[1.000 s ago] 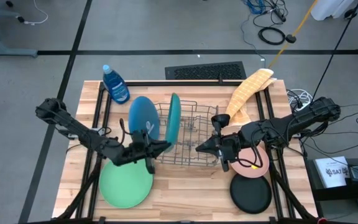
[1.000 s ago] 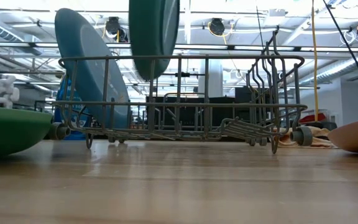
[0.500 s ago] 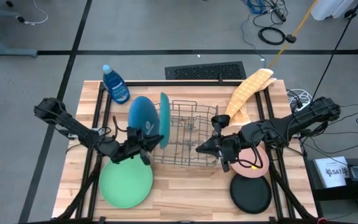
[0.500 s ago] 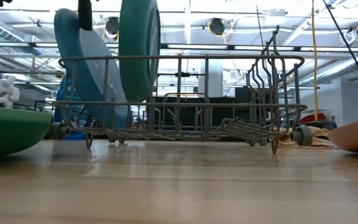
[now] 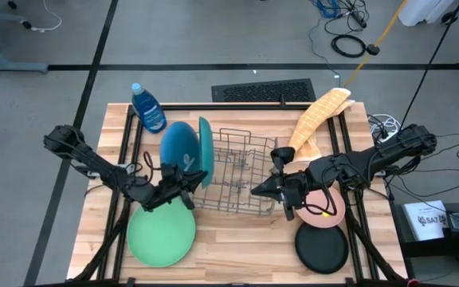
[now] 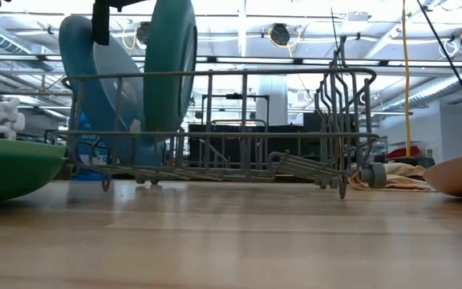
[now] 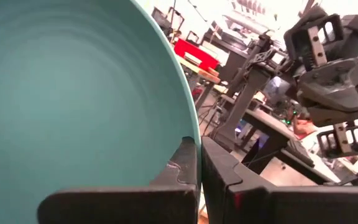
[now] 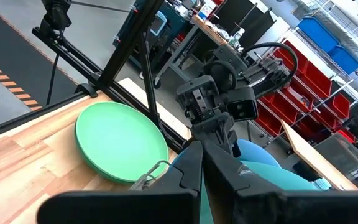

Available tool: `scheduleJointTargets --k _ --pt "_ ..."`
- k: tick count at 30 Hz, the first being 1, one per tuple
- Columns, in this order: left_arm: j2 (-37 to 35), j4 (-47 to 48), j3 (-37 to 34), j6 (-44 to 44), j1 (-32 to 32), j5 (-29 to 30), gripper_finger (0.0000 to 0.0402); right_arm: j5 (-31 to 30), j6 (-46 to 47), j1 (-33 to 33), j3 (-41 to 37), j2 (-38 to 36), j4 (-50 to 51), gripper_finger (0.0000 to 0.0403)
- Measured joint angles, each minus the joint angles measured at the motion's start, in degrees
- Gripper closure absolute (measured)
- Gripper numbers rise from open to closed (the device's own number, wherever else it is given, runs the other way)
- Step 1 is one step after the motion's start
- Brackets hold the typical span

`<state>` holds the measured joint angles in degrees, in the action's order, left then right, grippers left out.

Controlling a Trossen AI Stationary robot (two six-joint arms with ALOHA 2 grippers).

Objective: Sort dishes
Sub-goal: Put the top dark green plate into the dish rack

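Overhead, a wooden desk (image 5: pixel 237 239) is seen with a wire rack (image 5: pixel 241 171) at its middle. A blue plate (image 5: pixel 178 143) and a teal plate (image 5: pixel 205 151) stand upright at the rack's left end. The teal rim is pinched by the closed left end effector (image 5: pixel 188 177). A green plate (image 5: pixel 162 235) lies flat beside it, a pink plate (image 5: pixel 329 209) and a black plate (image 5: pixel 322 249) on the right. The right end effector (image 5: pixel 255 190), closed and empty, hangs over the rack. The teal plate is best kept vertical and lowered squarely between the wires before being freed.

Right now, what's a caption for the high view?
Left gripper slots the teal plate into the wire rack beside the blue plate.
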<state>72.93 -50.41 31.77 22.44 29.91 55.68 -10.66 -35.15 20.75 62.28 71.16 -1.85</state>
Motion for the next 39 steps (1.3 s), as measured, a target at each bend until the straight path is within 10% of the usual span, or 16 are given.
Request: scheduleJointTargets --k 19,25,39 --pt "0.0 -0.31 0.12 1.07 0.13 0.76 0.0351 -0.48 2.49 -2.42 0.0 6.12 -0.11 0.0394" --pt "0.0 -2.03 0.15 -0.29 0.11 1.81 0.035 -14.35 4.1 -8.29 0.0 13.74 -5.27 0.0394" --pt "0.02 -7.94 0.15 -4.45 0.11 -0.07 0.035 -14.81 4.42 -15.19 -0.03 22.26 -13.2 0.0394"
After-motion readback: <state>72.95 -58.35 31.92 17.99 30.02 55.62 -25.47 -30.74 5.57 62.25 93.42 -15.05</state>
